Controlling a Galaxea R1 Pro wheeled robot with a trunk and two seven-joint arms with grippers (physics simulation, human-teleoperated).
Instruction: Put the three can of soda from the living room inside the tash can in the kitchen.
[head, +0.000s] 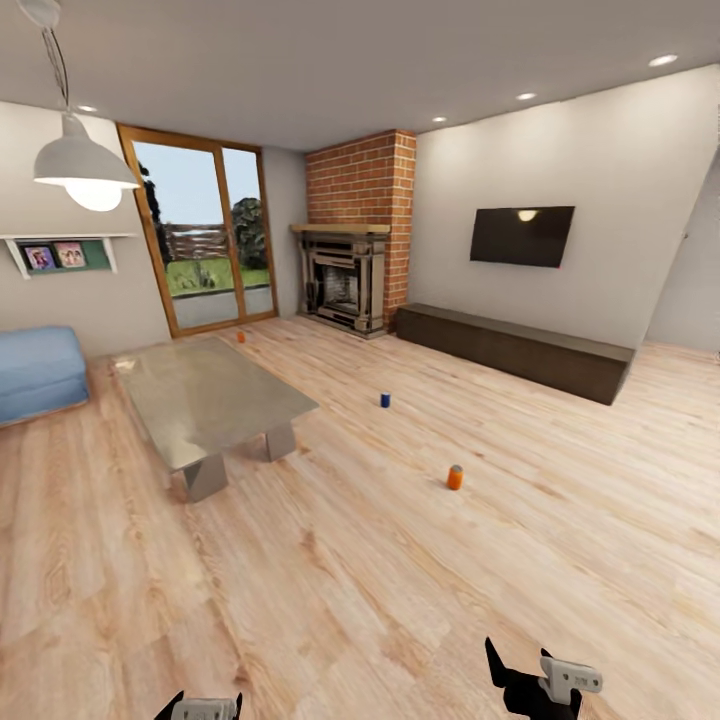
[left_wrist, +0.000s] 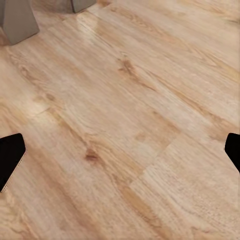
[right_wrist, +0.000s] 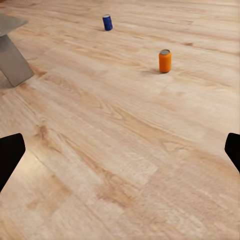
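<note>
I have both claws low and spread, left gripper (head: 200, 708) and right gripper (head: 540, 680) empty. Approach step: nearest orange can (head: 455, 477) stands ahead, blue can (head: 385, 400) beyond, a third, probably orange (head: 240, 336), by the glass table (head: 210, 400); next I drive closer

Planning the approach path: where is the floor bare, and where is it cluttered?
Bare planks run from the near orange soda can toward the long dark low bench. Tighter by the glass-topped low table, with the blue soda can beside it.
</note>
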